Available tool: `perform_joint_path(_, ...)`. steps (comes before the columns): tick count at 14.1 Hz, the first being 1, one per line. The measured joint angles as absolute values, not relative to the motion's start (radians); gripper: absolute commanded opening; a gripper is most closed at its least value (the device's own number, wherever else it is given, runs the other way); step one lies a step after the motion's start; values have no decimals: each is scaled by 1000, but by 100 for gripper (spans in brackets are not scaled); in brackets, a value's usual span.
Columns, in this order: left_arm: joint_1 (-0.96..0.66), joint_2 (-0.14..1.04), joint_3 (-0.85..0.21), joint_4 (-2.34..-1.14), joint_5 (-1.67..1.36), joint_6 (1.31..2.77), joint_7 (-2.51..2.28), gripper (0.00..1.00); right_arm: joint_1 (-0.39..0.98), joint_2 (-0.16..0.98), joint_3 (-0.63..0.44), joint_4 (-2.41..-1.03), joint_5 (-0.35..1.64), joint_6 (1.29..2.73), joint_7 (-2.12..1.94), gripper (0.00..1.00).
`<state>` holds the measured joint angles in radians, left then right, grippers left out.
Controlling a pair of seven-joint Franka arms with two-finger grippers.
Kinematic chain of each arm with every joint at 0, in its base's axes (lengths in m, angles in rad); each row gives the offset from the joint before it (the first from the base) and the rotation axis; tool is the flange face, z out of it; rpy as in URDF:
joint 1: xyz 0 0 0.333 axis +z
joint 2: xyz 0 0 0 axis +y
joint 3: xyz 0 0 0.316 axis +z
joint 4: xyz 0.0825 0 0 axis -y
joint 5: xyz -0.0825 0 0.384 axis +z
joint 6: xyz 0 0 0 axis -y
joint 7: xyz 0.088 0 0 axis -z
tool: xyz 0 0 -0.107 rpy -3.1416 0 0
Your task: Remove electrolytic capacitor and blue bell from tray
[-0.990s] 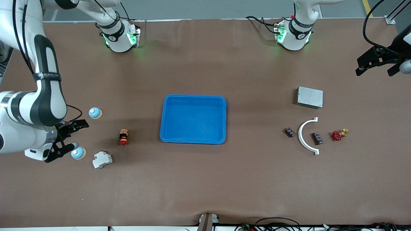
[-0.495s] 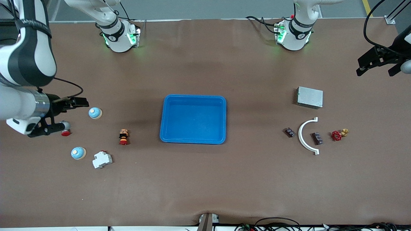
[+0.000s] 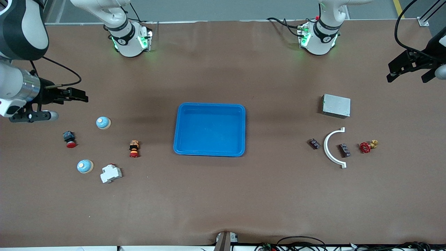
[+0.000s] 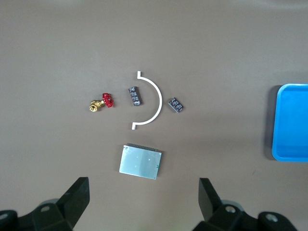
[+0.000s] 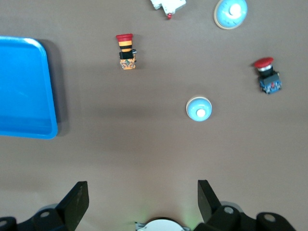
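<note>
Two blue bells lie at the right arm's end of the table, one [image 3: 103, 122] farther from the front camera than the other [image 3: 85, 166]; both show in the right wrist view [image 5: 198, 109] [image 5: 231, 12]. Two small dark capacitors [image 3: 314, 143] [image 3: 344, 150] lie at the left arm's end, and both show in the left wrist view [image 4: 175, 105] [image 4: 135, 96]. The blue tray [image 3: 209, 129] sits mid-table, empty. My right gripper [image 3: 66, 104] [image 5: 142, 204] is open and empty, high over the table. My left gripper [image 3: 411, 69] [image 4: 143, 202] is open and empty, high over the table's edge, waiting.
Near the bells lie a red push button [image 3: 69, 138], a striped emergency-stop button [image 3: 133, 149] and a white circuit breaker [image 3: 111, 173]. Near the capacitors lie a white arc [image 3: 332, 148], a red-handled brass valve [image 3: 368, 146] and a silver box [image 3: 336, 105].
My right gripper has risen and moved away from the nearer bell toward the robots' bases, still open and empty. The red push button has come into view. The left arm has not moved.
</note>
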<state>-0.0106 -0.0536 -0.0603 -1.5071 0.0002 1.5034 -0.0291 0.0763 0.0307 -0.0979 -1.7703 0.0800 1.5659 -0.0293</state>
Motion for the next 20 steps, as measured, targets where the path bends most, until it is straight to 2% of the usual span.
perform_joint_path(3, -11, -54, -74, -1506, 0, 1503, -29, 100, 76, 23, -98, -1754, 78, 1596, -3, 100)
perform_joint_path(11, -10, -54, -74, -1503, 0, 1500, -29, 100, 52, 85, -101, -1553, 52, 1603, 8, 100)
perform_joint_path(20, -11, -55, -98, -1502, 0, 1476, -34, 100, 70, 97, -87, -1529, 32, 1570, 9, 100)
